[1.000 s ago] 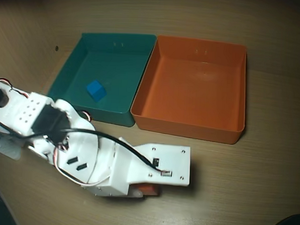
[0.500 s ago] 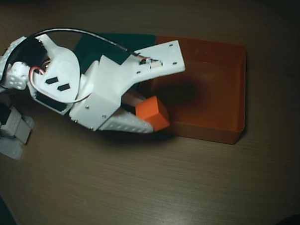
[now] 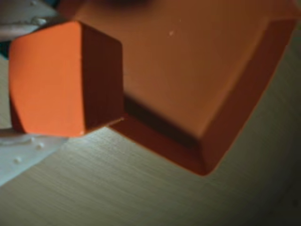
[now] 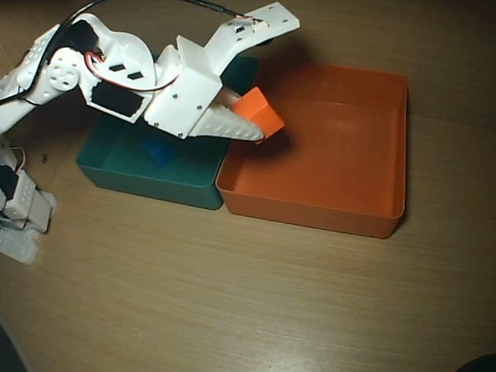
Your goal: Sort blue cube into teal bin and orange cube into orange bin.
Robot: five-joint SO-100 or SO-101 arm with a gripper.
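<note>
Orange cube (image 4: 257, 115) clamped in jaws, tilted corner-down, no long axis, over orange bin (image 4: 345, 215) left edge.

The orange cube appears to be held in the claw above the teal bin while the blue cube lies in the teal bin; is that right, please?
Not quite: the overhead view shows the claw holding the orange cube above the orange bin, not the teal bin. The blue cube does lie in the teal bin.

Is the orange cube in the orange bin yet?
Not yet. The gripper holds the orange cube above the orange bin, over its left edge.
</note>
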